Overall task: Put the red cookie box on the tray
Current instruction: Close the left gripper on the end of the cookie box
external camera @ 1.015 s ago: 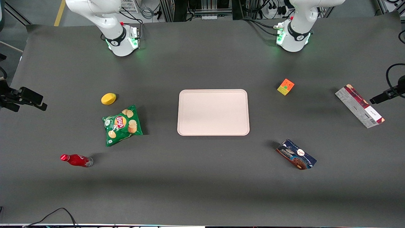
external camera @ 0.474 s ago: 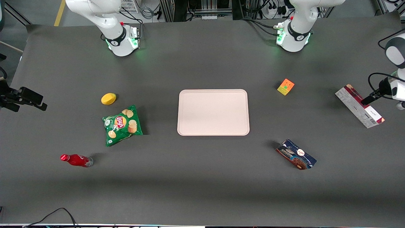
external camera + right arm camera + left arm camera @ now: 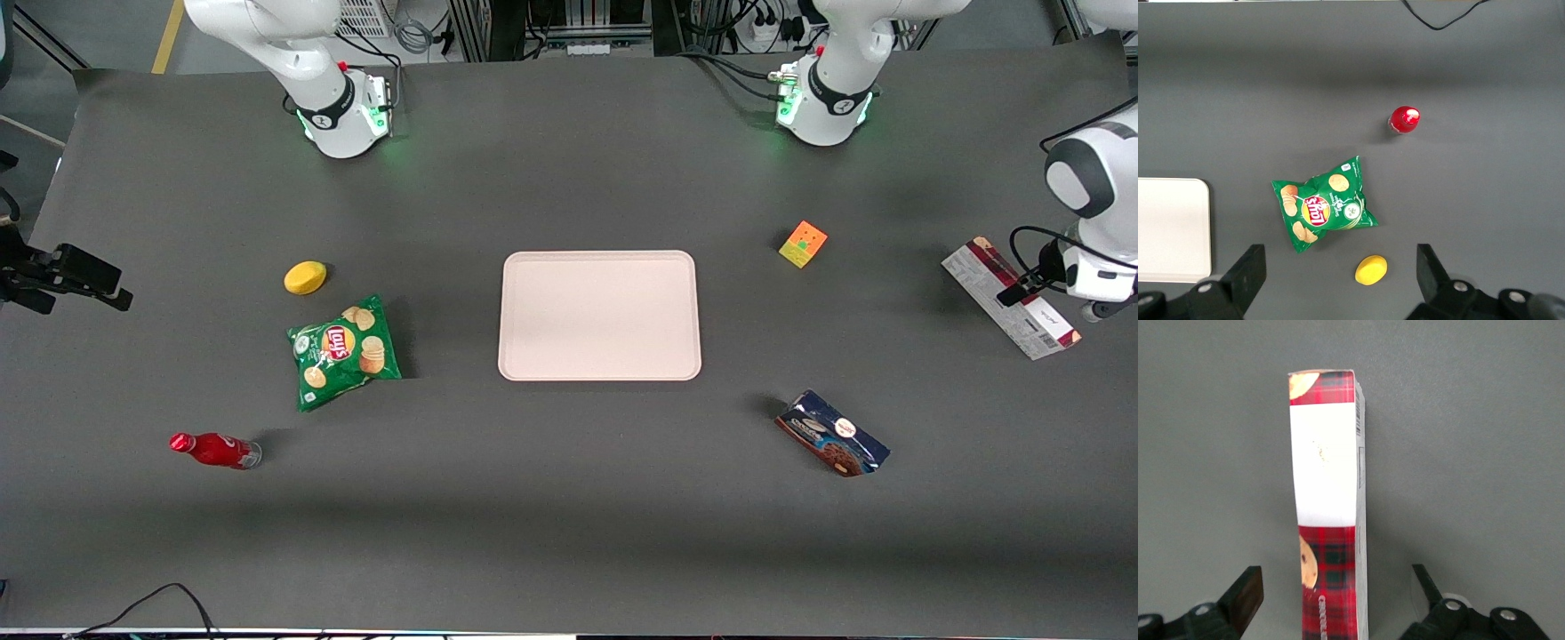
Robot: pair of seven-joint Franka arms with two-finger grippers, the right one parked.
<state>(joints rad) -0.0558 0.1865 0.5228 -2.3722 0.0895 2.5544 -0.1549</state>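
1. Red cookie box, a long slim carton with dark red plaid sides and a white-grey printed face, stands on a long narrow side on the dark grey table toward the working arm's end, well apart from the tray.
2. Pale pink-beige rectangular tray with rounded corners and a low rim sits in the middle of the table.
3. Left gripper hangs above the box; in the wrist view its 2 black fingers stand wide apart, one on each side of the carton, neither touching it.
4. The carton's plaid side with a white label and cookie pictures faces the wrist camera.
5. An orange and yellow puzzle cube sits between the tray and the box, farther from the front camera.
6. A blue cookie package lies nearer the front camera than the cube.
7. Toward the parked arm's end lie a yellow lemon, a green chips bag just beside it, and a red bottle standing upright.
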